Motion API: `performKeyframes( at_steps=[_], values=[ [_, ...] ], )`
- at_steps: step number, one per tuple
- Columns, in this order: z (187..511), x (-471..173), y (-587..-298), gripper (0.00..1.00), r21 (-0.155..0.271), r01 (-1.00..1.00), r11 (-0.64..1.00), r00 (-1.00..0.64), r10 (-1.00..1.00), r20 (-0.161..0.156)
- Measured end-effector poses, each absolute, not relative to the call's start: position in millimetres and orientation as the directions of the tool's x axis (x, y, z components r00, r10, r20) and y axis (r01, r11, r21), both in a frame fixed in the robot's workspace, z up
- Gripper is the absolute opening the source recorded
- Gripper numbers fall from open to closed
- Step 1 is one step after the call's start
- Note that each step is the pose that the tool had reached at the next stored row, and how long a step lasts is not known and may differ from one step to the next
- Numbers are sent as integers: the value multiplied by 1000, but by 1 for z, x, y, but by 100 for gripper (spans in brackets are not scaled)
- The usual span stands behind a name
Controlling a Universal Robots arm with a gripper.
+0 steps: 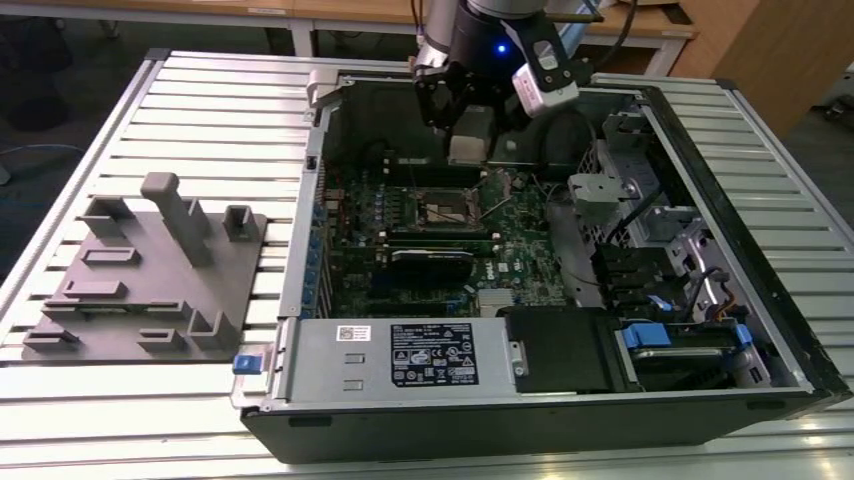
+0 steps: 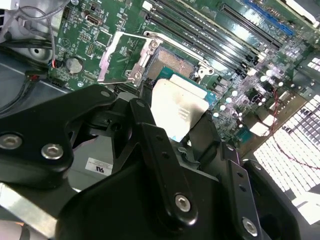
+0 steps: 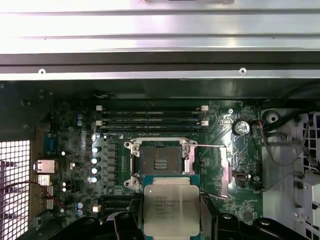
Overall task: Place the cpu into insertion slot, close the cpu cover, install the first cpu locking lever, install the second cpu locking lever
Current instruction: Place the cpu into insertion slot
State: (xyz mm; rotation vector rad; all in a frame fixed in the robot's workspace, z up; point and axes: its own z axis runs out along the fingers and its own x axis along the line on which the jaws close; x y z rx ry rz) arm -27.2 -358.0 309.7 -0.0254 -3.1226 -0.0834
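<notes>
One slatted metal table point(image 1: 200, 120) carries one open computer case point(image 1: 747, 300) and, on the exterior view's left, one grey fixture plate point(image 1: 134, 290) with upright pegs. One green motherboard point(image 1: 400, 270) lies flat in the case, with four long memory slots point(image 3: 150, 118) beside one cpu socket point(image 3: 160, 160).

The single arm point(image 1: 487, 30) comes down over the case's far wall, its wrist pointing down into the case. Its gripper point(image 1: 467, 140) hangs above the board. The black fingers point(image 2: 150, 130) are closed partway, clamping two opposite edges of the one cpu point(image 3: 170, 210).

The one cpu cover point(image 2: 122, 57) stands swung open next to the socket, which lies bare with its contacts showing.

The cpu is held flat above the board, just short of the socket and not in it. Its silvery top faces up, its edges roughly square to the socket's. Being square, it has no long axis.
</notes>
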Motion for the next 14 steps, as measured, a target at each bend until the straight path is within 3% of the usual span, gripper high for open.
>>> performKeyframes(
  at_steps=[14],
  values=[
    [301, -33, -358, 54, 56, -9, 998, -1000, -10, 2]
  ],
)
